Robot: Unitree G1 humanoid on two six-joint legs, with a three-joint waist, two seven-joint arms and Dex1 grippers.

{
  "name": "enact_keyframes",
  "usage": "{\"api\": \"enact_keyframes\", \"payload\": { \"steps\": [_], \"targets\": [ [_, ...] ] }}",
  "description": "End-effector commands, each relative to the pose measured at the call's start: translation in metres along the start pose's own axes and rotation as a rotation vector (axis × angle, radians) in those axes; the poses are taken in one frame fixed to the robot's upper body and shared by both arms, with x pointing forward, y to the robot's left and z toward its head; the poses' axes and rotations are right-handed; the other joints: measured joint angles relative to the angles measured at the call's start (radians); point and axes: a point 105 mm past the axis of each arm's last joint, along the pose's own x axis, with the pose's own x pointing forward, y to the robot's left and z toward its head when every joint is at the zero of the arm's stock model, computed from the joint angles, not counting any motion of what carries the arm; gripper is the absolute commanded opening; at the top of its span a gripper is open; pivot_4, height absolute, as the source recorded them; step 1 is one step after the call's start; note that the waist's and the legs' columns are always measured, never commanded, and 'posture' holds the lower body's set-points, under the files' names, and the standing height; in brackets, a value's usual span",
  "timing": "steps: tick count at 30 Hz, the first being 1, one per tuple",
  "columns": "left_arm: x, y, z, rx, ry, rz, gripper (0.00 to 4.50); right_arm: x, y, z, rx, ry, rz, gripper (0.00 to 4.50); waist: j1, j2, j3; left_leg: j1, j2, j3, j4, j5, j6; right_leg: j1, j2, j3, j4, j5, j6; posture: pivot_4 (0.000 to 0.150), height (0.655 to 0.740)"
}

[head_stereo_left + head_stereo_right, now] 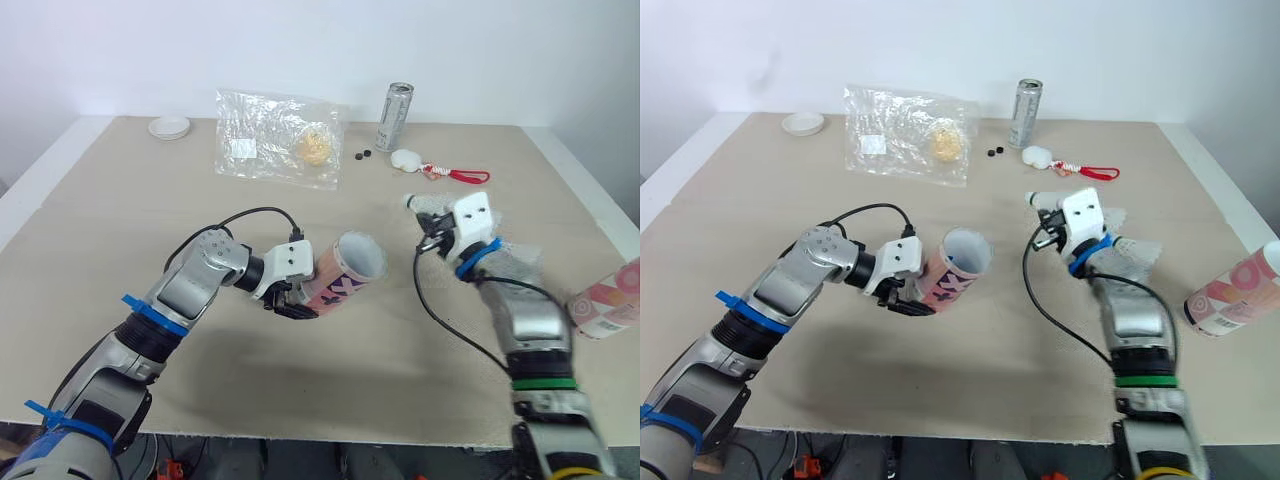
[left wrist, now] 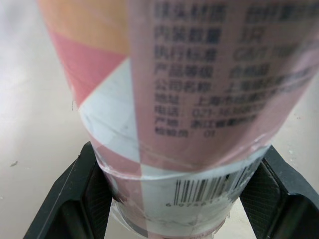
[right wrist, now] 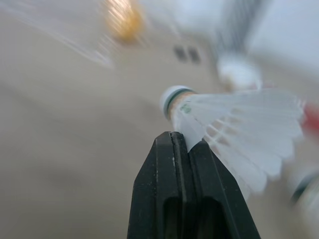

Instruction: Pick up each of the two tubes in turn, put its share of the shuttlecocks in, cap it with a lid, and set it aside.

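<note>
The left claw (image 1: 293, 303) clamps a pink patterned cardboard tube (image 1: 345, 272), tilted over the beige table (image 1: 120, 220). The right claw (image 3: 185, 143) pinches a white feathered shuttlecock (image 3: 234, 124) nearby.

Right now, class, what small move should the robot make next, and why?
Probably bring the right gripper across to the open mouth of the tube: it is shut on a shuttlecock, and the left gripper holds the tube tilted, mouth facing it.

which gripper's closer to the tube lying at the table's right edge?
Right. The right gripper, shut on a shuttlecock, is just left of the edge tube. The left gripper, clamping the open tube, is much farther left.
</note>
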Motion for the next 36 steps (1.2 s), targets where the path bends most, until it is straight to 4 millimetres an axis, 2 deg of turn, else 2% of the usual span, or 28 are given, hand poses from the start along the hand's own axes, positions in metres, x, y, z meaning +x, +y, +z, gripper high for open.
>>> {"api": "enact_keyframes", "payload": {
  "steps": [1,2,5,8,14,21,24,27,28,29,31,33,36],
  "targets": [
    [-0.001,0.005,0.002,-0.013,-0.006,0.003,2.95,-0.034,0.015,0.077,-0.317,-0.224,0.308,0.05,0.001,0.003,0.002,0.0,0.0,0.0,0.0,0.0,0.0,0.0,0.0,0.0,0.0,0.0,0.0,0.15,0.74],
    [-0.001,0.005,0.002,-0.016,-0.008,0.001,2.95,-0.043,0.021,0.086,-0.392,-0.239,0.392,0.05,0.002,0.005,0.003,0.0,0.0,0.0,0.0,0.0,0.0,0.0,0.0,0.0,0.0,0.0,0.0,0.15,0.74],
    [-0.001,0.006,0.002,-0.019,-0.005,-0.005,2.95,-0.057,0.033,0.094,-0.557,-0.237,0.546,0.05,0.0,0.003,0.002,0.0,0.0,0.001,0.0,0.0,0.0,0.001,0.0,0.0,0.0,0.0,0.0,0.15,0.74],
    [0.0,0.007,0.004,-0.026,-0.016,-0.009,2.95,-0.065,0.048,0.102,-0.599,-0.266,0.646,0.05,0.0,0.003,0.002,0.001,0.0,0.001,0.001,0.0,0.0,0.001,0.0,0.0,0.0,-0.002,-0.002,0.15,0.74],
    [0.0,0.007,0.005,-0.03,-0.02,-0.008,2.95,-0.063,0.061,0.098,-0.69,-0.265,0.727,0.05,0.001,0.003,0.002,0.0,0.0,0.001,0.002,0.0,0.0,0.001,-0.001,0.0,0.0,-0.002,-0.004,0.15,0.74],
    [-0.002,0.009,0.006,-0.04,-0.022,0.001,2.95,-0.062,0.073,0.09,-0.698,-0.268,0.797,0.05,0.001,0.003,0.002,-0.001,0.0,0.001,0.002,0.0,0.0,0.001,-0.001,0.0,0.0,-0.002,-0.003,0.15,0.74],
    [-0.002,0.008,0.005,-0.041,-0.021,0.002,2.95,-0.062,0.072,0.089,-0.689,-0.267,0.804,1.02,0.001,0.003,0.002,-0.001,0.0,0.001,0.002,0.0,0.0,0.001,-0.001,0.0,0.0,-0.002,-0.003,0.15,0.74],
    [-0.002,0.007,0.005,-0.045,-0.021,0.0,2.95,-0.064,0.07,0.095,-0.664,-0.286,0.798,2.53,0.001,0.003,0.002,-0.001,0.0,0.001,0.002,0.0,0.0,0.001,-0.001,0.0,0.0,-0.002,-0.003,0.15,0.74],
    [-0.003,0.007,0.005,-0.047,-0.021,0.0,2.95,-0.064,0.07,0.097,-0.655,-0.293,0.796,2.88,0.001,0.003,0.002,0.0,0.0,0.001,0.002,0.0,0.0,0.001,-0.001,0.0,0.0,-0.002,-0.003,0.15,0.74],
    [-0.003,0.007,0.004,-0.047,-0.018,0.001,2.95,-0.066,0.068,0.101,-0.625,-0.303,0.784,3.68,0.001,0.003,0.002,0.0,0.0,0.001,0.002,0.0,0.0,0.001,-0.001,0.0,0.0,-0.002,-0.003,0.15,0.74],
    [-0.003,0.007,0.003,-0.049,-0.016,0.001,2.95,-0.068,0.064,0.106,-0.546,-0.316,0.757,4.34,0.001,0.003,0.002,0.0,0.0,0.001,0.002,0.0,0.0,0.001,-0.001,0.0,0.0,-0.002,-0.003,0.15,0.74],
    [-0.003,0.007,0.003,-0.05,-0.013,0.001,2.95,-0.069,0.052,0.111,-0.386,-0.318,0.671,4.44,0.001,0.003,0.002,-0.001,0.0,0.001,0.002,0.0,0.0,0.001,-0.001,0.0,0.0,0.0,-0.001,0.15,0.74],
    [-0.004,0.007,0.002,-0.048,-0.009,-0.002,2.95,-0.07,0.024,0.103,-0.129,-0.256,0.488,4.44,0.002,0.002,0.002,-0.001,0.0,0.0,0.002,0.0,0.0,0.001,-0.001,-0.001,0.0,0.0,-0.001,0.15,0.74]
  ]
}}
